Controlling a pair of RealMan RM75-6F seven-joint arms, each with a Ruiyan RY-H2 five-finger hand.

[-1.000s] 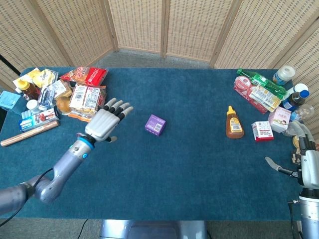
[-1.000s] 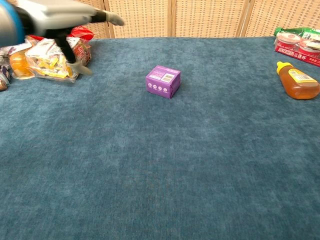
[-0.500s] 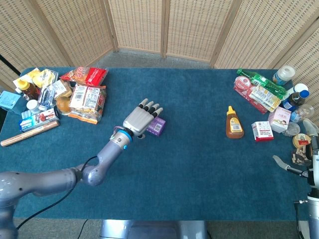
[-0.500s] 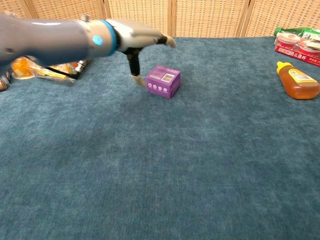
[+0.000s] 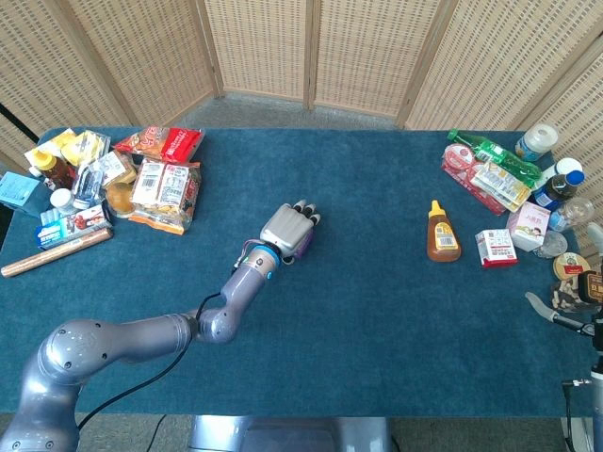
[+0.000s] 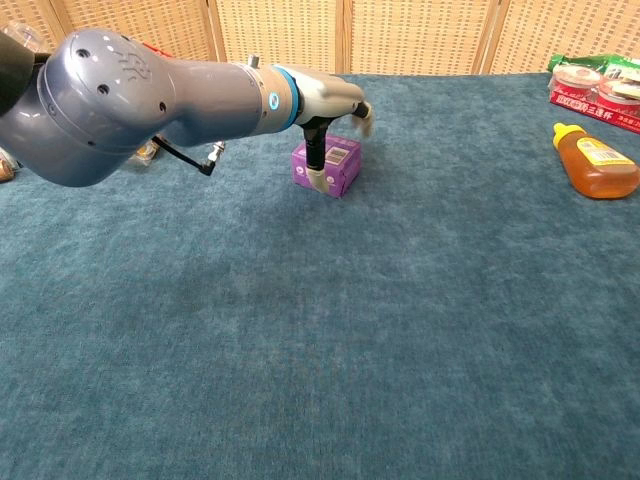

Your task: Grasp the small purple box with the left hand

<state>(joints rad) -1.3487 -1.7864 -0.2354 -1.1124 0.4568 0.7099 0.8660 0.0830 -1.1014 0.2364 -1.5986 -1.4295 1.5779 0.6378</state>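
Note:
The small purple box (image 6: 341, 166) sits on the blue table (image 5: 377, 311) near its middle. My left hand (image 5: 285, 229) lies over it, so in the head view only a sliver of the purple box (image 5: 304, 243) shows at the hand's right side. In the chest view my left hand (image 6: 322, 98) has its thumb (image 6: 316, 163) down against the box's near face and its fingers curled over the far edge. The box still rests on the cloth. My right hand (image 5: 577, 318) is partly in view at the table's right edge, holding nothing.
A honey bottle (image 5: 443, 233) lies right of centre. Snack packs (image 5: 165, 184) and small bottles crowd the far left. Bottles, packets and a red-and-white carton (image 5: 496, 248) fill the far right. In the chest view the honey bottle (image 6: 598, 165) is at the right edge.
My left hand swept right from beside the snack packs to the purple box, and its fingers have curled down around it. My right hand has slid further toward the right edge.

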